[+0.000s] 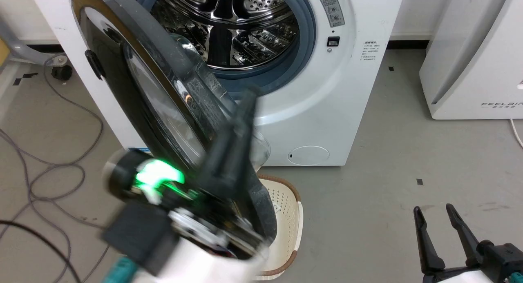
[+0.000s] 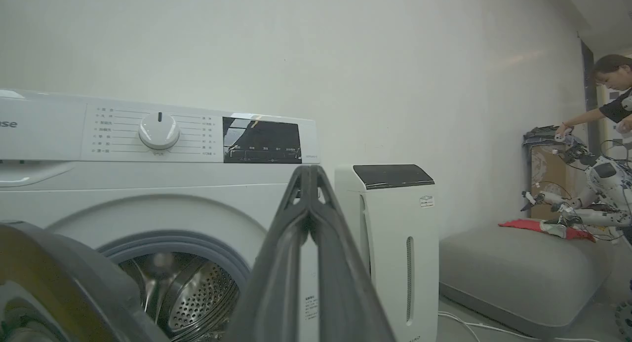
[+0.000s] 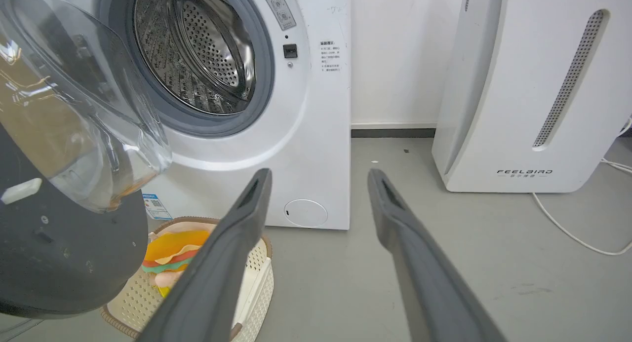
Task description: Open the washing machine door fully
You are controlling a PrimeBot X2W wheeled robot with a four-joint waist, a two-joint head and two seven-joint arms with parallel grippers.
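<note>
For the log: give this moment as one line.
door: open, drum exposed | left gripper: shut, at door's inner side | right gripper: open, clear of door

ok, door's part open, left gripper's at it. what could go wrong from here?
1. The left gripper is shut, holding nothing; if it pushes the washing machine door from its inner side, the fingers could slip off.
2. The basket sits on the floor below the door's lower edge; the forearm may knock it.
3. Cables lie on the floor at left; the robot could snag them.
</note>
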